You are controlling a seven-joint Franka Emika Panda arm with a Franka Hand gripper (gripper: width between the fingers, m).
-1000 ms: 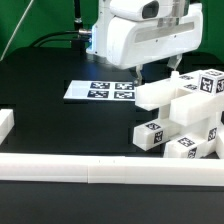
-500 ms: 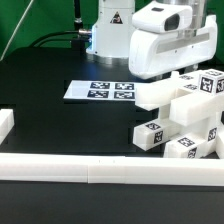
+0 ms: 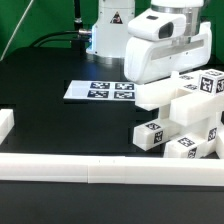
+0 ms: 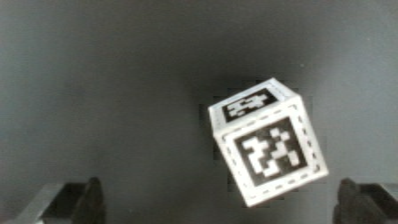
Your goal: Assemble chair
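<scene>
Black tabletop [image 3: 60, 130] is carrying the chair parts [image 3: 185, 120], piled at the exterior view's right beside the marker board [image 3: 100, 90]; the gripper [image 4: 217, 200] is hovering spread wide, grasping nothing, above one tagged block [image 4: 267, 140].

Tilted white tagged block [image 4: 267, 140] on the dark table [image 4: 107, 90], black-and-white tags on two visible faces. At five and seven o'clock of it, dark fingertips [image 4: 75, 200], spread well apart, touching nothing.
</scene>
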